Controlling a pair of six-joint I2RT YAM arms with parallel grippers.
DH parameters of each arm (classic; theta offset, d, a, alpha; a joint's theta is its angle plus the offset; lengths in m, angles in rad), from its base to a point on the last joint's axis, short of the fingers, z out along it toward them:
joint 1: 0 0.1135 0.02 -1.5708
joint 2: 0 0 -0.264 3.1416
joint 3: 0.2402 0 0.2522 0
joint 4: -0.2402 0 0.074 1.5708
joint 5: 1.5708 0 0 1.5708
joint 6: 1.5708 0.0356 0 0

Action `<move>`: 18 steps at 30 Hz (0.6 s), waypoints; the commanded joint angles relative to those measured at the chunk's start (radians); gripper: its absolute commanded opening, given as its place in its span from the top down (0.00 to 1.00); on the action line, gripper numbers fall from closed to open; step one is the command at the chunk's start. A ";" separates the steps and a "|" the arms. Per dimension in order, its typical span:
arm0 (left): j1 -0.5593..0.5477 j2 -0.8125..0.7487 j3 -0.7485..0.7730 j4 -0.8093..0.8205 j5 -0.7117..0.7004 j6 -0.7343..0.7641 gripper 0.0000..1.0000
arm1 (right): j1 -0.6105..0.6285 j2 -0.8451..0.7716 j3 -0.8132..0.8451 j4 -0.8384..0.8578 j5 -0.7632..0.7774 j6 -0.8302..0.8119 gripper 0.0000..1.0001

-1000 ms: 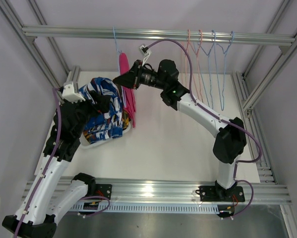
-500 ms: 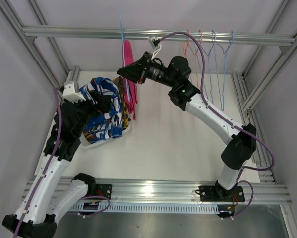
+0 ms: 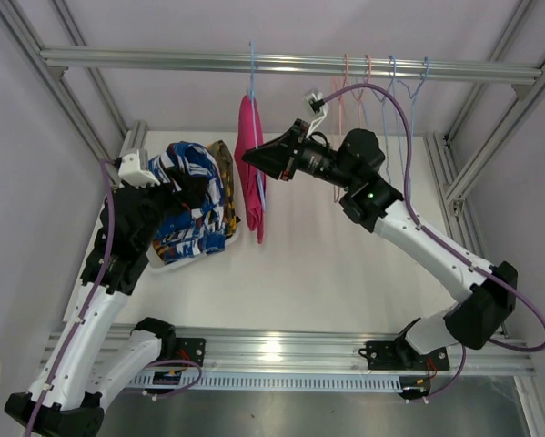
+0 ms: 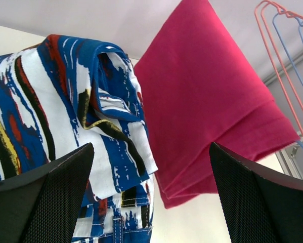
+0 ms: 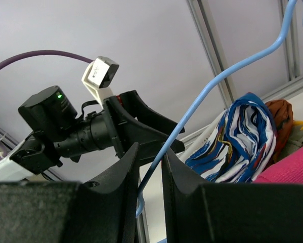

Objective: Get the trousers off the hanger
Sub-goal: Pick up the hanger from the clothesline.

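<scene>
The magenta pink trousers (image 3: pixel 252 177) hang folded over a light blue hanger (image 3: pixel 251 73) whose hook reaches up to the top rail. My right gripper (image 3: pixel 257 157) is shut on the hanger's wire (image 5: pixel 212 86), which runs between the jaws of that gripper (image 5: pixel 148 152). My left gripper (image 3: pixel 195 187) stands wide open over the pile of trousers at the left and holds nothing. In its view the blue-and-white trousers (image 4: pixel 65 101) lie below the open gripper (image 4: pixel 151 147), and the pink trousers (image 4: pixel 207 96) hang just beyond them.
A white tray (image 3: pixel 176 264) holds the pile, with the blue-and-white pair (image 3: pixel 186 205), an orange camouflage pair (image 3: pixel 220 150) and a yellow-and-dark pair (image 3: pixel 228 217). Several bare hangers (image 3: pixel 381 109) hang on the rail (image 3: pixel 145 58) at the right.
My right arm has carried the hanger and pink trousers to the right, away from the pile. The left arm has not moved.
</scene>
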 commanded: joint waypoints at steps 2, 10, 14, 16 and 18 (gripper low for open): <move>0.002 0.000 -0.005 0.050 0.055 0.005 0.01 | 0.015 -0.167 -0.036 0.186 0.062 -0.145 1.00; -0.050 0.007 -0.009 0.063 0.062 0.031 0.01 | 0.025 -0.307 -0.215 0.180 0.119 -0.180 1.00; -0.088 0.017 -0.025 0.079 0.068 0.033 0.01 | 0.042 -0.400 -0.312 0.177 0.168 -0.182 1.00; -0.114 0.023 -0.040 0.105 0.097 0.025 0.00 | 0.066 -0.425 -0.358 0.160 0.208 -0.185 1.00; -0.140 0.037 -0.049 0.117 0.102 0.031 0.00 | 0.091 -0.458 -0.387 0.137 0.272 -0.207 1.00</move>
